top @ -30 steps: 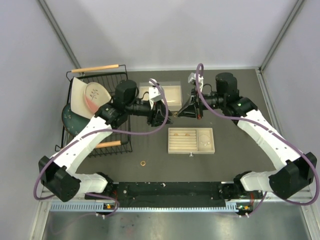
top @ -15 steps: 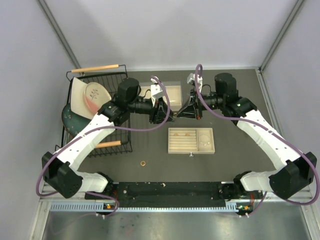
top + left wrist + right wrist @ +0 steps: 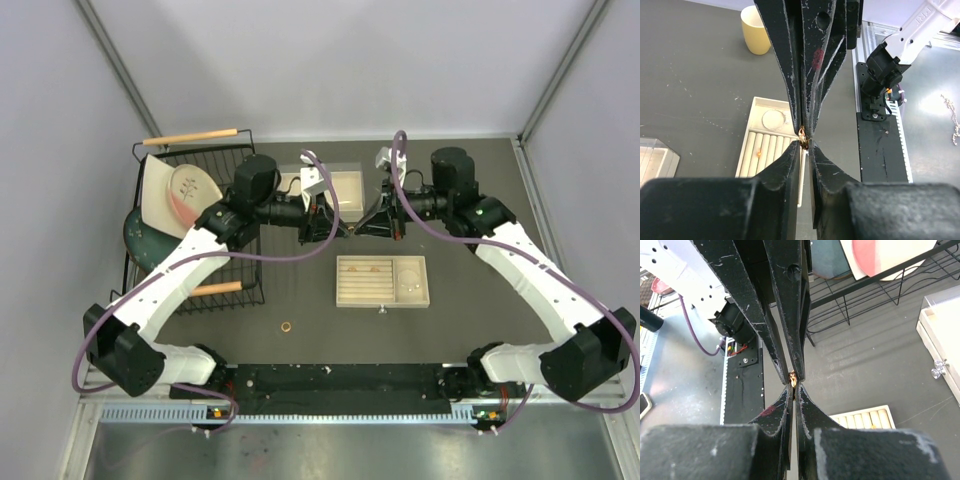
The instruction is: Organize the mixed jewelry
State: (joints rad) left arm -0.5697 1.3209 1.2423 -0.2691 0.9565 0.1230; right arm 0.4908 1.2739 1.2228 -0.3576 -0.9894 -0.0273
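Observation:
My two grippers meet tip to tip above the table, just behind the beige slotted tray [image 3: 340, 300]. A tiny gold ring [image 3: 347, 228] sits between both pairs of tips. My right gripper [image 3: 794, 387] is pinched tight on the ring [image 3: 793, 378]. My left gripper [image 3: 805, 142] is closed to a narrow gap on the same ring [image 3: 803, 134]. In the top view the left gripper [image 3: 340, 228] faces the right gripper [image 3: 354, 228]. Two gold rings [image 3: 366, 268] sit in the tray's slots and a silver hoop [image 3: 773, 119] lies in its square compartment. Another gold ring [image 3: 286, 326] lies loose on the table in front.
A wire dish rack [image 3: 200, 220] with plates stands at the left, close to my left arm. A clear lidded box [image 3: 335, 188] sits behind the grippers. A yellow cup [image 3: 756, 30] stands beyond the tray in the left wrist view. A small clear stud [image 3: 382, 309] lies at the tray's front edge.
My left gripper has nearly closed at the right gripper's tips and the ring. The right arm has hardly moved.

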